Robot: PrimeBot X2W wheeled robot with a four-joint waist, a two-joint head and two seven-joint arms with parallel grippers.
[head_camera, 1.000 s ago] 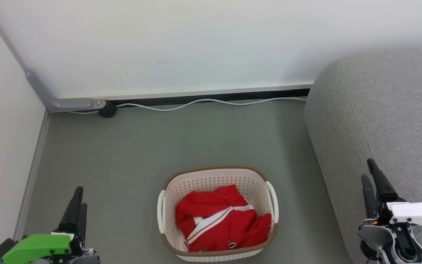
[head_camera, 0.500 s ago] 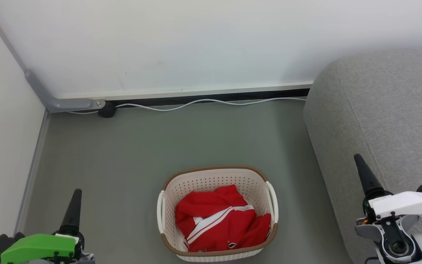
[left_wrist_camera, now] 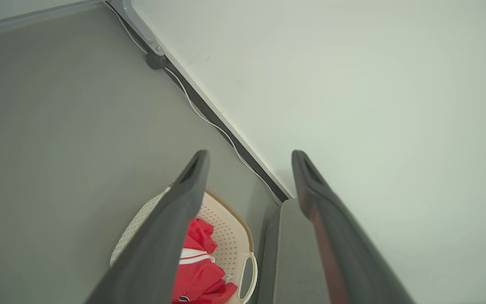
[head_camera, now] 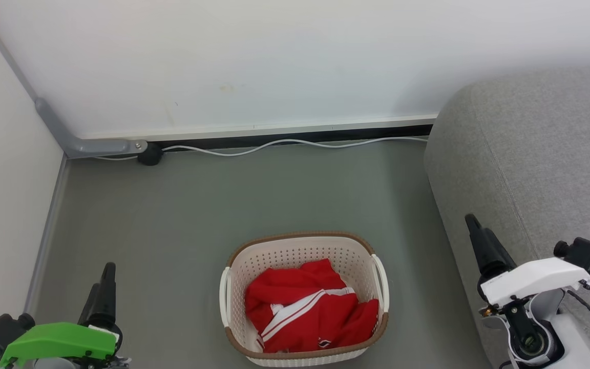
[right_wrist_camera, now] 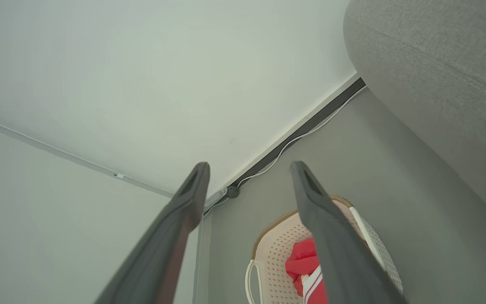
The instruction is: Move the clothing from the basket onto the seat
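Note:
The cream perforated basket (head_camera: pixel 295 237) with its brown rim stands on the floor at the bottom centre. The red clothing (head_camera: pixel 310 312) with white trim lies crumpled inside it. The grey seat (head_camera: pixel 546 154) rises just right of the basket. My left gripper (head_camera: pixel 107 270) hovers low at the left, well apart from the basket, and its wrist view shows it open (left_wrist_camera: pixel 249 156) and empty, with the basket (left_wrist_camera: pixel 236 215) and clothing (left_wrist_camera: pixel 198 270) below it. My right gripper (head_camera: pixel 472 221) hangs over the seat's front edge. It is also open (right_wrist_camera: pixel 249 165) and empty, to the right of the basket (right_wrist_camera: pixel 276 249).
A white cable (head_camera: pixel 285 142) runs along the foot of the back wall to a black plug (head_camera: pixel 150 152) beside a grey conduit (head_camera: pixel 95 146). A side wall (head_camera: pixel 3 179) closes the left. Grey floor (head_camera: pixel 223 205) lies between basket and wall.
My right gripper has swung left toward the basket and turned at the wrist. The left gripper has turned. Basket and clothing have not moved.

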